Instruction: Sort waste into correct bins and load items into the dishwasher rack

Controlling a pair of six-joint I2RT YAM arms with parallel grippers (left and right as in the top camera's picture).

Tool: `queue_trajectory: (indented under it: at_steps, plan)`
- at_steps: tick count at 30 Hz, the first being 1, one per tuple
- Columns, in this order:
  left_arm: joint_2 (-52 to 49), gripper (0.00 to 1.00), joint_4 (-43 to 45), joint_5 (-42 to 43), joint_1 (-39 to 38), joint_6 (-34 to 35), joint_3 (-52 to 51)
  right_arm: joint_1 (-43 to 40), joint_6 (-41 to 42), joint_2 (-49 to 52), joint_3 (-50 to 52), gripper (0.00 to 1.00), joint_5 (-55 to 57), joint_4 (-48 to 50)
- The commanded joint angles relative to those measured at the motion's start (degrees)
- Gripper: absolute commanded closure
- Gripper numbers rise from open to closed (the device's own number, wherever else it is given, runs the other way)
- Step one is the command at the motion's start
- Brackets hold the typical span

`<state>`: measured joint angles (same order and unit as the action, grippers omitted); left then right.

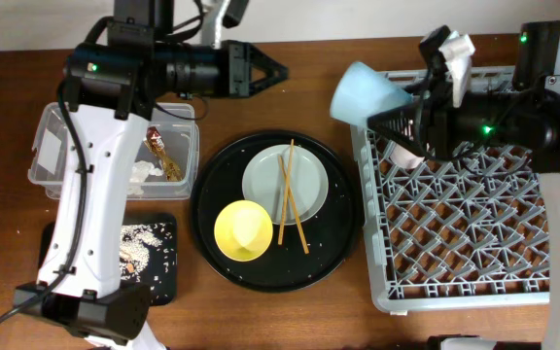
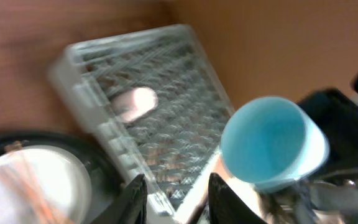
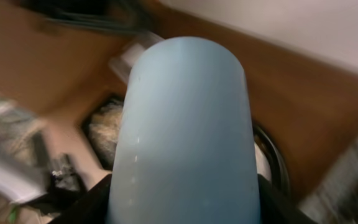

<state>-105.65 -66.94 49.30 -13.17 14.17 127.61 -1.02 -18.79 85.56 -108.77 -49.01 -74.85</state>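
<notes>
right fingers [image 1: 397,119] clamp the small blue cup [image 1: 367,94] on its side over a corner of the dishwasher rack [image 1: 377,282], probably to seat it mouth-down on the pegs. left fingers [image 2: 135,196] stand apart, empty, above the desk [image 1: 319,39].

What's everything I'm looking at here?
dishwasher rack: one, light grey, right
pink cup: one, inside rack
blue cup: one, held over rack's corner
round tray: one, black, centre
plate: one, grey-white, on round tray
chopsticks: two, wooden, across plate
bowl: one, yellow, on round tray
clear container: one, left, holding tissue and wrapper
flat tray: one, black, beside container, holding food scraps
left hand: one, black, open, empty
right hand: one, black, shut on blue cup
</notes>
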Motion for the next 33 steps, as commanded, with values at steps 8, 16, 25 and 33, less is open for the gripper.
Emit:
queue_trajectory:
  at_steps: [8, 16, 25, 33]
  plan:
    - [-0.13, 0.68, -10.47, -30.05, 0.17, -0.57, -0.07, 0.26, 18.86, 0.22, 4.98, 0.57, 48.19, -15.19]
    - [-0.13, 0.69, -12.09, -30.08, 0.17, -0.98, -0.07, 0.26, 22.29, 0.33, 26.40, 0.57, 51.01, -2.45]
    - [-0.13, 0.69, -12.44, -30.10, 0.17, -1.01, -0.07, 0.26, 22.29, 0.37, 35.58, 0.37, 51.06, 5.79]
    - [-0.13, 0.69, -12.46, -35.43, 0.22, -0.98, -0.07, 0.26, 22.27, 0.35, 29.53, 0.15, 51.08, 4.94]
